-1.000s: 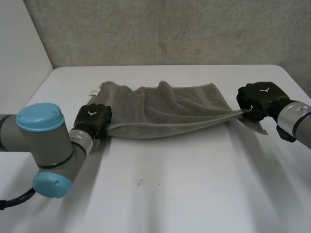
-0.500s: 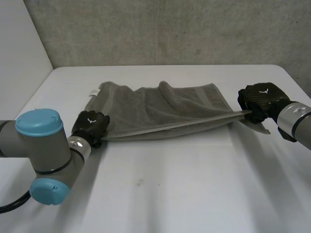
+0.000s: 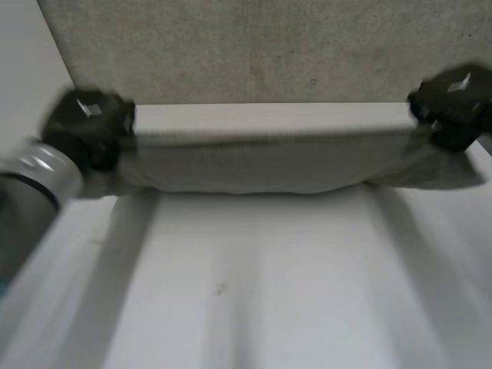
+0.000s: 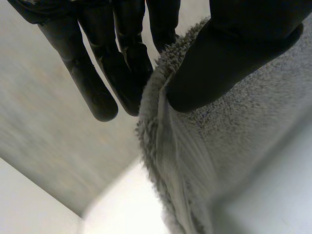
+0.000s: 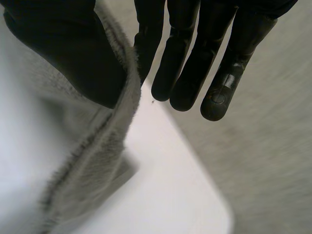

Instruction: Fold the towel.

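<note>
**A:** Where's the towel (image 3: 269, 165)?

**B:** Strung between both hands over the far side of the bench (image 3: 231, 292), sagging in the middle.

**A:** And the grip?

**B:** The left hand (image 3: 86, 127) clamps one end of the top edge, straight fingers (image 4: 124, 63) against thumb (image 4: 229, 53). The right hand (image 3: 453, 100) pinches the other end likewise.

**A:** How will it handle?

**B:** Soft, light and limp, I'd judge. It droops wherever it's unsupported, so hold it at the corners.

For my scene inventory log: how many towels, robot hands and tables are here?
towel: 1
hands: 2, the left hand and the right hand, each pinching the towel
table: 1
Total: 4
</note>
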Controlling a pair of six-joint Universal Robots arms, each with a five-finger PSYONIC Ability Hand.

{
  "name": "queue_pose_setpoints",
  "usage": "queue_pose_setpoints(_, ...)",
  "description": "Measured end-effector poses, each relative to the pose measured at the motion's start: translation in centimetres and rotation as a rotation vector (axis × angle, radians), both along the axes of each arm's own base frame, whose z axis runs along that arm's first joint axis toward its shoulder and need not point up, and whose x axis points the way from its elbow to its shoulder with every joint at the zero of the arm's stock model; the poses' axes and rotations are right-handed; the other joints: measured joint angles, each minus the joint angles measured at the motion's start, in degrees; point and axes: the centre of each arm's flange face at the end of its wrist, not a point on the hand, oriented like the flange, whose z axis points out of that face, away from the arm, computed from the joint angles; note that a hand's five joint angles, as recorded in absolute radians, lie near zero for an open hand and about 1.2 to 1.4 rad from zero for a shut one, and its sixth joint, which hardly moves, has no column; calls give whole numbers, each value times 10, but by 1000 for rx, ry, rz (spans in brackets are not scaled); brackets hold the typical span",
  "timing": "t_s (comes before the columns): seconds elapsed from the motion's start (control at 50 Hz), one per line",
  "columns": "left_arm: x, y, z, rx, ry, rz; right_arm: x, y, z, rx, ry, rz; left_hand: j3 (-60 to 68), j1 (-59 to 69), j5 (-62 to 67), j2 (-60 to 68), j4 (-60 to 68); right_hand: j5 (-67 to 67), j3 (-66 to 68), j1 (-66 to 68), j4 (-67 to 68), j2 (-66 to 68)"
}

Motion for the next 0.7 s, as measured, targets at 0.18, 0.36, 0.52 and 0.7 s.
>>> queue_pose_setpoints(0.18,7,21,62,-90,-18,-14,-6,17,54,-141,15,-16,0,8,4,0,0,0,1,0,0,0)
queue_pose_setpoints(0.36,1,-27,-27,186,-154,-2,15,-14,-17,78,122,19,1,11,6,1,0,0,1,0,0,0)
queue_pose_setpoints(0.52,-5,-66,-89,301,-188,2,43,-44,-81,163,254,31,1,16,6,1,0,0,1,0,0,0)
queue_pose_setpoints(0.7,-15,-128,-10,-220,30,20,71,-95,-8,-328,19,-25,1,16,6,1,0,0,1,0,0,0)
